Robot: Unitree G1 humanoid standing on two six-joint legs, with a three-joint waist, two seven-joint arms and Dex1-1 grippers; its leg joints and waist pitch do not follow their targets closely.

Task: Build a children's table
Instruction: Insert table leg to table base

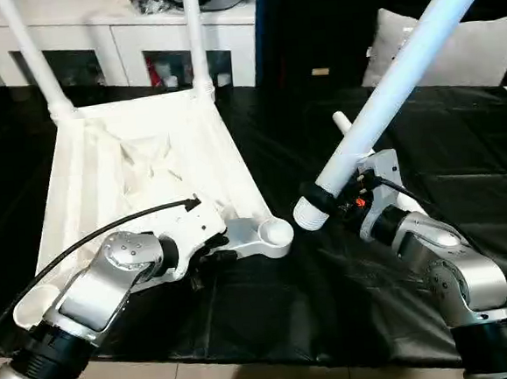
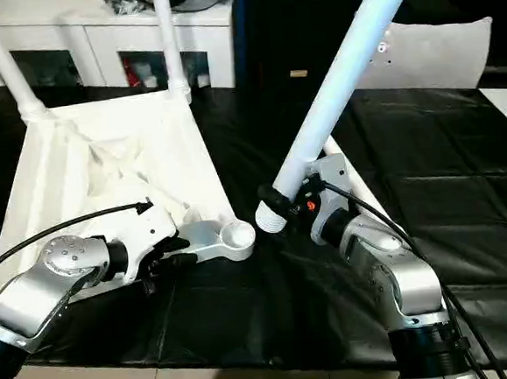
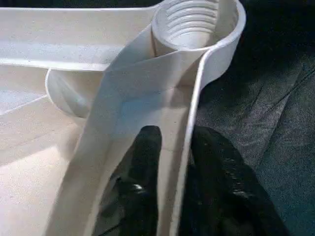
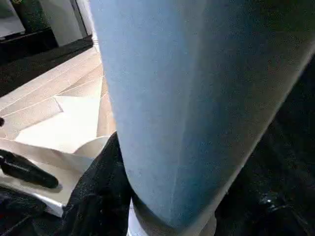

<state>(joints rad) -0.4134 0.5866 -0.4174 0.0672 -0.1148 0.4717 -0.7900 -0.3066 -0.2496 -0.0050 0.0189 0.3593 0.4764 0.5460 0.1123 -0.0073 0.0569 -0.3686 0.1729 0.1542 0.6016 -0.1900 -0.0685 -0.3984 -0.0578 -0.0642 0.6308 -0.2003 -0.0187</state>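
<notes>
Gripping the rim of the upturned white plastic ribbed tabletop [image 1: 138, 172] on the black surface [image 1: 332, 297], the left hand [image 3: 172, 162] pinches thinly; the right hand [image 2: 312, 204] clamps a white tubular leg [image 1: 402, 64] beside the threaded corner socket [image 1: 277, 232]. Misaligned threads could jam.

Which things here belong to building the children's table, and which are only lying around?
Belong to the job:
- white plastic square tabletop, upside down
- two white tubular legs standing in far sockets
- white leg held by right gripper
- empty near corner socket

Lying about:
- grey cushion
- white glass-door cabinet
</notes>
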